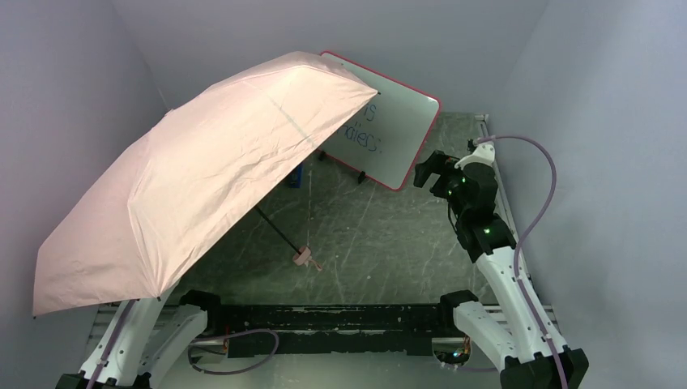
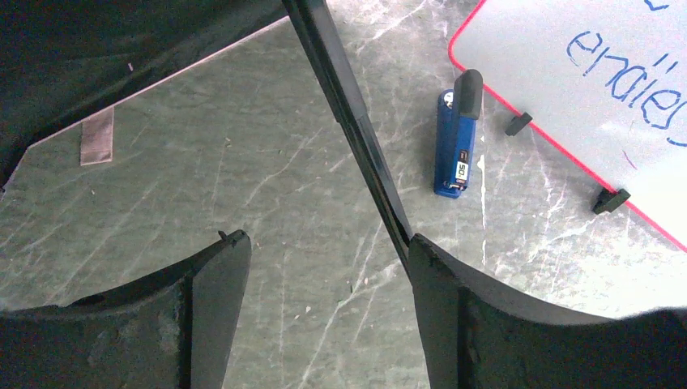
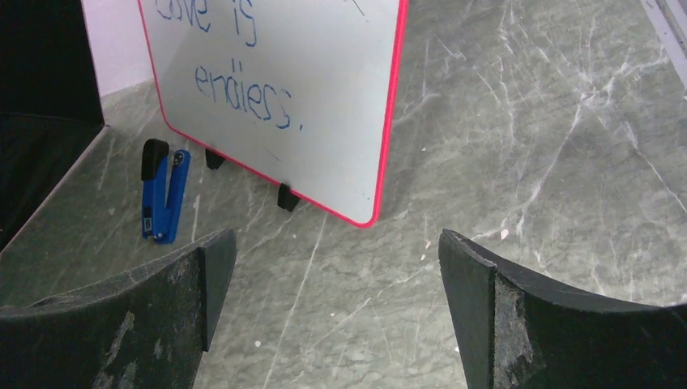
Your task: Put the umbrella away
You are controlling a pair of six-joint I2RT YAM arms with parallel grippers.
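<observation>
Both pairs are spread, gripping nothing: left fingers (image 2: 215,300) sit under the open pale pink fabric umbrella (image 1: 202,170), its slim black shaft (image 2: 356,130) right beside one tip, probably lining up a grab. Canopy hogs the grey marbled bench's (image 1: 389,235) left side, edge by the red-framed whiteboard (image 1: 389,134), while right fingers (image 3: 194,300) hover over free room on the right.

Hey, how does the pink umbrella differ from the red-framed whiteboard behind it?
The umbrella is soft, pale pink, unmarked fabric; the whiteboard is a rigid white panel, red-framed, with blue handwriting. The umbrella is open and tilted over the left side of the table; the whiteboard stands on small black feet at the far side. Both are broad, thin surfaces.
</observation>
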